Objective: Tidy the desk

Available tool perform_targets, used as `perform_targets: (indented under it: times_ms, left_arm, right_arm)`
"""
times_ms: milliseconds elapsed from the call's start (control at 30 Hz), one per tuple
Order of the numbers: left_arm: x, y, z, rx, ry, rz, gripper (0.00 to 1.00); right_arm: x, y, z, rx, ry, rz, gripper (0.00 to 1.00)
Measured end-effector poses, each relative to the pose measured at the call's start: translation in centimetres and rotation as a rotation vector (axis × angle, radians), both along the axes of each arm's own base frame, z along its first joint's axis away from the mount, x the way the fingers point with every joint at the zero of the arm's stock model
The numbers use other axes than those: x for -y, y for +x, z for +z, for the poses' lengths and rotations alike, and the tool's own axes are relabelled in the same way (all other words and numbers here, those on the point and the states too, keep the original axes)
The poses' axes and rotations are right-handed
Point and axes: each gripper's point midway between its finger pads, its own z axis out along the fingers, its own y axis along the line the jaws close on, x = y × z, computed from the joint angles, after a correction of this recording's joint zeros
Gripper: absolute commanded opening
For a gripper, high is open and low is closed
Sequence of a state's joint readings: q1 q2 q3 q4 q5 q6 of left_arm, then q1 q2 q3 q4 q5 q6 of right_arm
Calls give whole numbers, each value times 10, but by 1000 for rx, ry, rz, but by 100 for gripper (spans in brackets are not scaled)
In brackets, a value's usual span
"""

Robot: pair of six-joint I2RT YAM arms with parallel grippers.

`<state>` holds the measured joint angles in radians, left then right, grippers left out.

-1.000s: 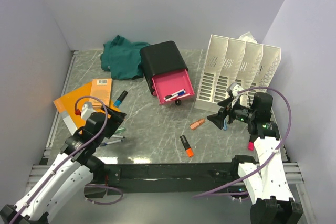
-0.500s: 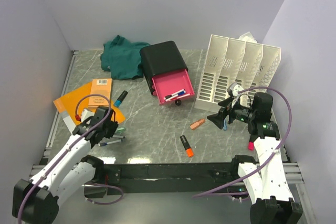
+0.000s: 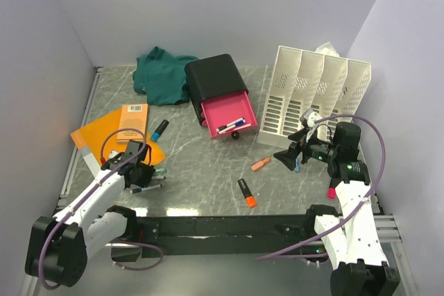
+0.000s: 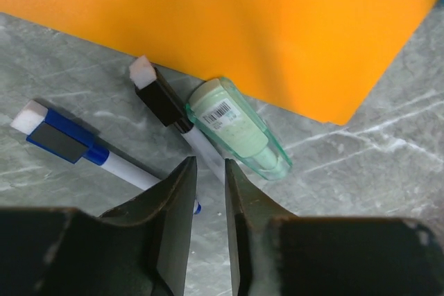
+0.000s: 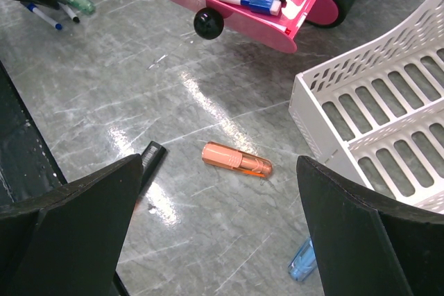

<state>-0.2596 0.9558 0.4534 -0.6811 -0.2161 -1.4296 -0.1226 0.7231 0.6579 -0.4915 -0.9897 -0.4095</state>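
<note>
the left gripper (image 4: pixel 210 171) was found low over the near-left part of the desk (image 3: pixel 201 161), its jaws part open just over the white barrel of the black-capped marker (image 4: pixel 166 102). the marker's long axis was seen to run from the fingers toward the orange folder (image 4: pixel 222 25), so the jaws were judged to sit at its tail end. a blue-capped pen (image 4: pixel 66 143) lay just beside. the right gripper (image 3: pixel 290 149) was noted spread wide, empty, well apart.

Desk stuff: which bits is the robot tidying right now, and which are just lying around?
In the job, probably: desk, left gripper, black-capped marker it is about to pinch, blue pen, green highlighter, pink drawer.
Just lying about: cloth, rack, peach highlighter, orange highlighter, notebook.
</note>
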Motion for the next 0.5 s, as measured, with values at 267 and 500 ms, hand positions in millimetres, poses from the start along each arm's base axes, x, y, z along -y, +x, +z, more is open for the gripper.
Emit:
perform_targets:
  times_ms: [267, 500]
  left_arm:
    - [-2, 0, -9, -42, -1, 13, 37]
    - [0, 4, -9, -63, -14, 17, 38]
  right_arm:
    - [0, 0, 0, 0, 0, 0, 100]
    - [0, 0, 0, 0, 0, -1, 100]
